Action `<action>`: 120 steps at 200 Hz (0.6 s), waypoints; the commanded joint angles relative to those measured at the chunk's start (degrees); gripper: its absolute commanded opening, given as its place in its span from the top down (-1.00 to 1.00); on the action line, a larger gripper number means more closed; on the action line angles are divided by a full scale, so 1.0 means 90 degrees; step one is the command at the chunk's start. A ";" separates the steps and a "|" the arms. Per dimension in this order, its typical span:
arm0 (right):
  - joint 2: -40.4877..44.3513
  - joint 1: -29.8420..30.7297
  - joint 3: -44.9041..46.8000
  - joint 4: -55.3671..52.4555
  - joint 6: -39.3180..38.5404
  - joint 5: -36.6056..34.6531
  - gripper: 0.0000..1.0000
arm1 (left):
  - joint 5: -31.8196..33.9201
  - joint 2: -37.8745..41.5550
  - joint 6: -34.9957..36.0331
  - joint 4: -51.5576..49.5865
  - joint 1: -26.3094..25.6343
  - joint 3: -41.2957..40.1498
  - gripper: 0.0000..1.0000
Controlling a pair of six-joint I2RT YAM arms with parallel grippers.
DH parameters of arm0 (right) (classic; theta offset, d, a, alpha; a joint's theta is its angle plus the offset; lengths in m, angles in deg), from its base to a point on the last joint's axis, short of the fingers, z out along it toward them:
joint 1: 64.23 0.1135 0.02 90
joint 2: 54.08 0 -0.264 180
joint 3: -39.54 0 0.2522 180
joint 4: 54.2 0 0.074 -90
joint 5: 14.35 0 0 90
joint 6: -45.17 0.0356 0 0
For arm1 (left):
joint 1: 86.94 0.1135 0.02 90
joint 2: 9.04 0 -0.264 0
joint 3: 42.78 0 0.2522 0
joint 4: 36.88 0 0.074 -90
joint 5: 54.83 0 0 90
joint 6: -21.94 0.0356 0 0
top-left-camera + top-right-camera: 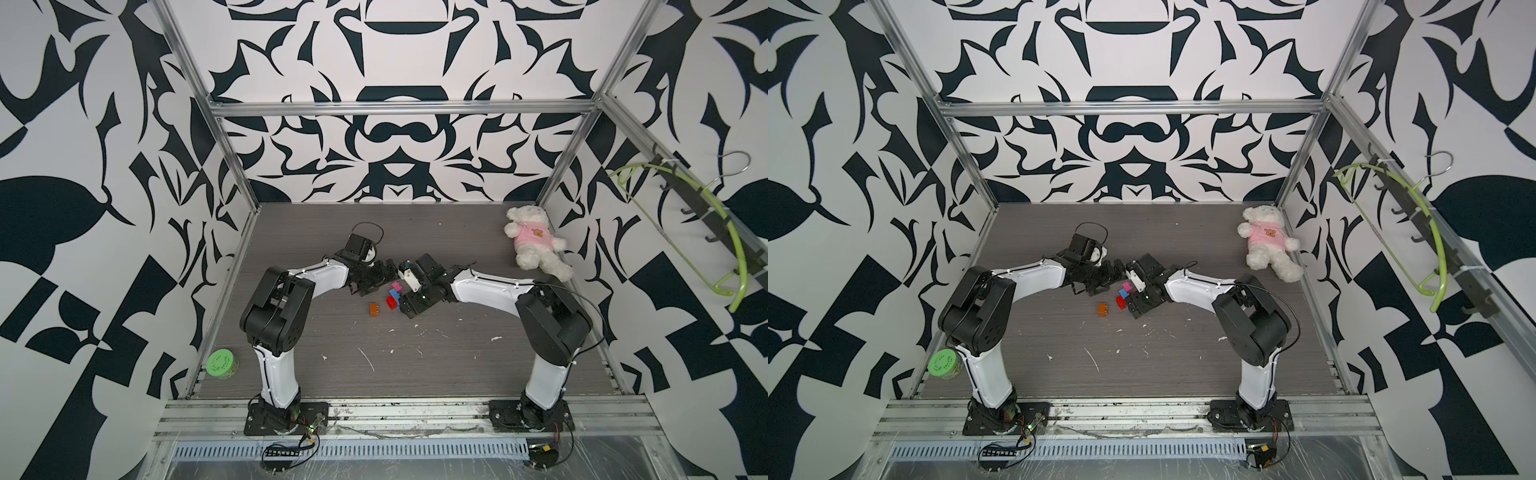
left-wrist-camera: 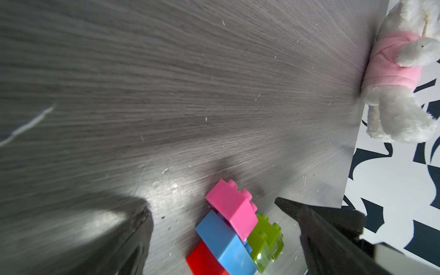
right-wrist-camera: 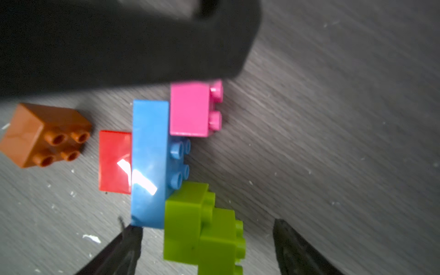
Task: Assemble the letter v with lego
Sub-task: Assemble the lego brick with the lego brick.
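Your cell has white walls [image 1: 395, 62] on three sides, covered in bold black swirls. An aluminium frame [image 1: 399, 109] runs across the back and up the corners. The tabletop [image 1: 457, 365] is grey wood-grain, scuffed, with white flecks [image 1: 366, 359] toward the front. You have a white teddy [image 1: 536, 245] in a pink shirt lying in the far right corner, close against the wall. A black hook rack [image 1: 702, 208] is on the right wall with a lime hanger [image 1: 739, 257] on it. A green-lidded jar [image 1: 220, 362] sits inside the frame at front left. Slotted rails [image 1: 399, 415] and a vent strip [image 1: 353, 451] cross the near edge. Light is even, with soft glare on the wood.
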 commanded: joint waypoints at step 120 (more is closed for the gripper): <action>0.0122 0.0413 -0.0656 -0.0464 -0.1344 -0.0706 -0.75 | 0.0375 0.1007 0.0438 -0.0677 0.0490 -0.0463 -0.99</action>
